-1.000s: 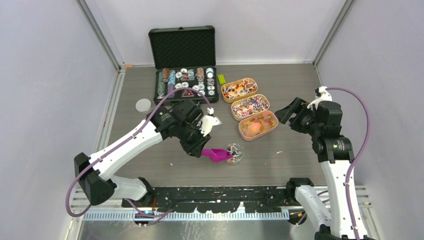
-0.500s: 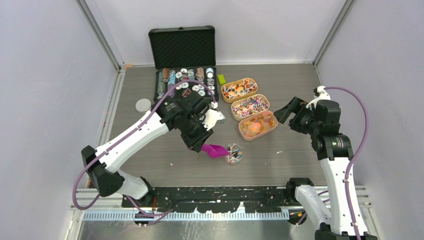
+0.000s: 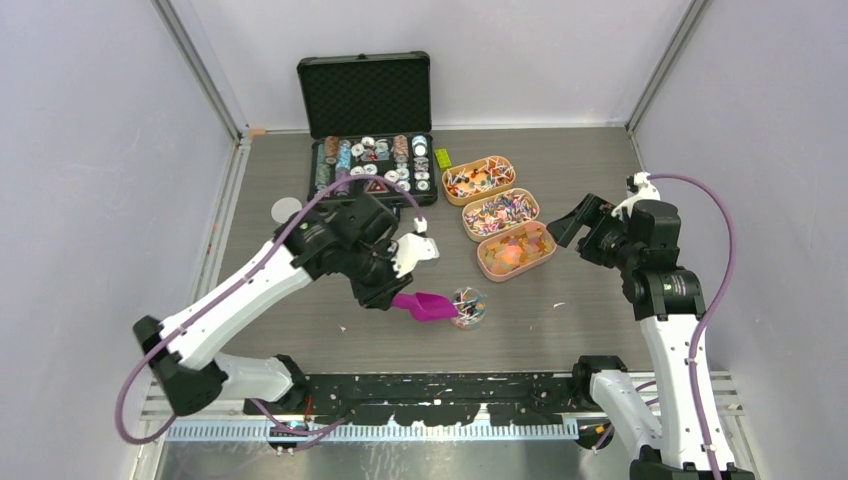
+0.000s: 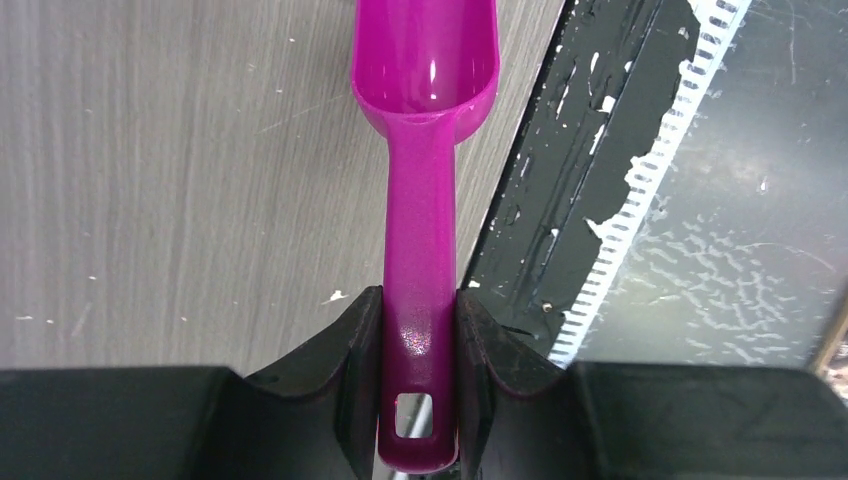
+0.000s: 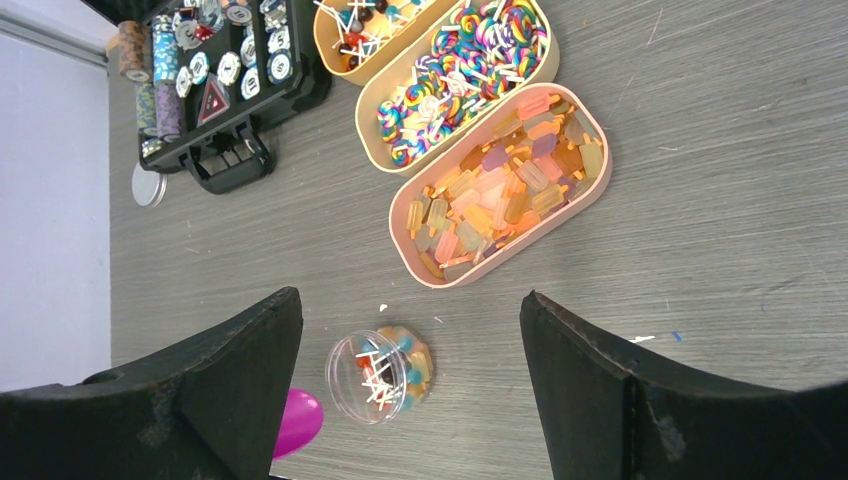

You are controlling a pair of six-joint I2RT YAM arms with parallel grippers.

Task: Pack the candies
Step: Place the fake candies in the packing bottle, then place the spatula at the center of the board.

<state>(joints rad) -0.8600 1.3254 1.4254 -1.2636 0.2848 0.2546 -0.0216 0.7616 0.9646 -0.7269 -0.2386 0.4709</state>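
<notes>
My left gripper point(image 3: 392, 296) is shut on the handle of a magenta scoop point(image 3: 425, 306), also seen in the left wrist view point(image 4: 424, 200); its bowl looks empty and lies just left of a small clear round jar point(image 3: 469, 306) that holds mixed candies point(image 5: 400, 368). Three oval trays hold more candies: lollipops in the far one point(image 3: 478, 179), swirled sweets in the middle one point(image 3: 500, 213), pastel pieces in the near one point(image 3: 516, 250). My right gripper point(image 3: 578, 222) is open and empty, right of the trays, above the table.
An open black case point(image 3: 368, 130) with rows of poker chips stands at the back. A small yellow-green block point(image 3: 442, 158) lies beside it. A round white lid point(image 3: 287, 210) lies at the left. Black rails point(image 3: 450, 385) run along the near edge.
My left gripper raised the scoop slightly, barely shifting it sideways. The right arm has barely moved.
</notes>
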